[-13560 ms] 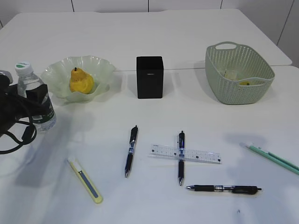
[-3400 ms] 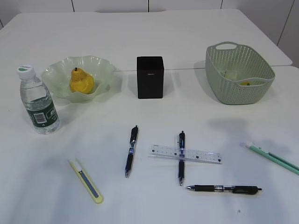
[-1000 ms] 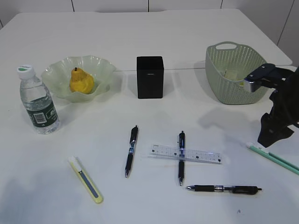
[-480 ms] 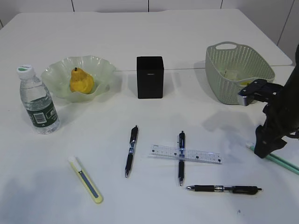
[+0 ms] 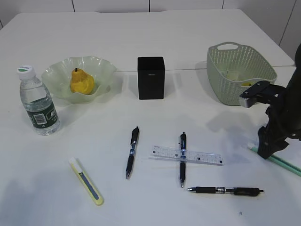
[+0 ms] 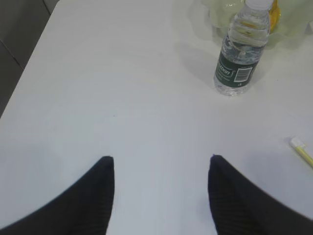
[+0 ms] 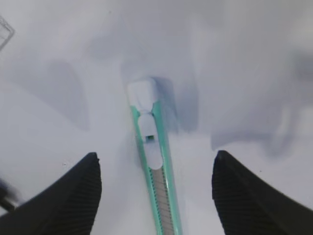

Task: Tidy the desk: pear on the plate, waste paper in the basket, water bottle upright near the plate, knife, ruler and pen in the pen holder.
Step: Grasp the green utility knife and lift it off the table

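Observation:
My right gripper (image 5: 267,149) stands open, its jaws straddling the white end of a green knife (image 7: 155,171) that lies flat at the table's right edge (image 5: 277,160). My left gripper (image 6: 161,158) is open over bare table, out of the exterior view. The pear (image 5: 81,81) sits in the plate (image 5: 101,66). Left of the plate, the water bottle (image 5: 38,101) stands upright. Waste paper (image 5: 232,74) lies in the basket (image 5: 237,75). A yellow knife (image 5: 86,181), the ruler (image 5: 186,155) and three pens (image 5: 132,151) (image 5: 182,159) (image 5: 225,190) lie in front of the black pen holder (image 5: 151,77).
One pen lies across the ruler. The bottle (image 6: 239,54) and the yellow knife's tip (image 6: 302,151) show ahead and to the right of my left gripper. The table's left edge (image 6: 29,54) runs close by.
My right arm has come down and slightly left, from beyond the exterior view's right edge to just over the green knife's white end. Nothing on the table has moved.

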`<state>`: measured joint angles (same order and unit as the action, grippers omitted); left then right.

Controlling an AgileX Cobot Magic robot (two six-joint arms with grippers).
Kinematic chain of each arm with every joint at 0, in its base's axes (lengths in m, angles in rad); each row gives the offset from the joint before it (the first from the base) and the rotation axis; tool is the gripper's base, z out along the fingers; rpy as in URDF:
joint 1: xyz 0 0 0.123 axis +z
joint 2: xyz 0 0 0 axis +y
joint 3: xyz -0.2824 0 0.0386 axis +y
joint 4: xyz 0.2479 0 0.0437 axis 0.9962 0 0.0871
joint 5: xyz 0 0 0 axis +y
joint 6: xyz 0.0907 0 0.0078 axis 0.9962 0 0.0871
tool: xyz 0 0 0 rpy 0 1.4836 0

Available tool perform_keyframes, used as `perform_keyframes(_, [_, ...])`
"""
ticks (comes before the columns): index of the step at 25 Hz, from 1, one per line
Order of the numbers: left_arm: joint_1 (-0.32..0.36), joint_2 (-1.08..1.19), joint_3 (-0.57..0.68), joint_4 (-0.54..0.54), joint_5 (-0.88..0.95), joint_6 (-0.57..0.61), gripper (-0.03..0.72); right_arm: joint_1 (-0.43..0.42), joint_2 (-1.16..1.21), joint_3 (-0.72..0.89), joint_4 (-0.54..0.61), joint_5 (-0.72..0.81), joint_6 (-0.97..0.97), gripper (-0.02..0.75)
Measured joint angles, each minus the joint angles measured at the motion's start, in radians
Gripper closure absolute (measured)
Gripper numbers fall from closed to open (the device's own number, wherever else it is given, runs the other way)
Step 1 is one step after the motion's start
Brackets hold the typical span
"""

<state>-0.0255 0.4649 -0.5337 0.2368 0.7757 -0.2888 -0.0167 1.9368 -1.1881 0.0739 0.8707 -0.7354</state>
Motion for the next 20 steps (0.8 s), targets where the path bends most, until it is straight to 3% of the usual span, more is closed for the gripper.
perform_keyframes(20, [0.0, 0.0, 0.0, 0.0, 0.0, -0.001, 0.306, 0.0, 0.0, 0.0, -0.012, -0.006, 0.067, 0.186])
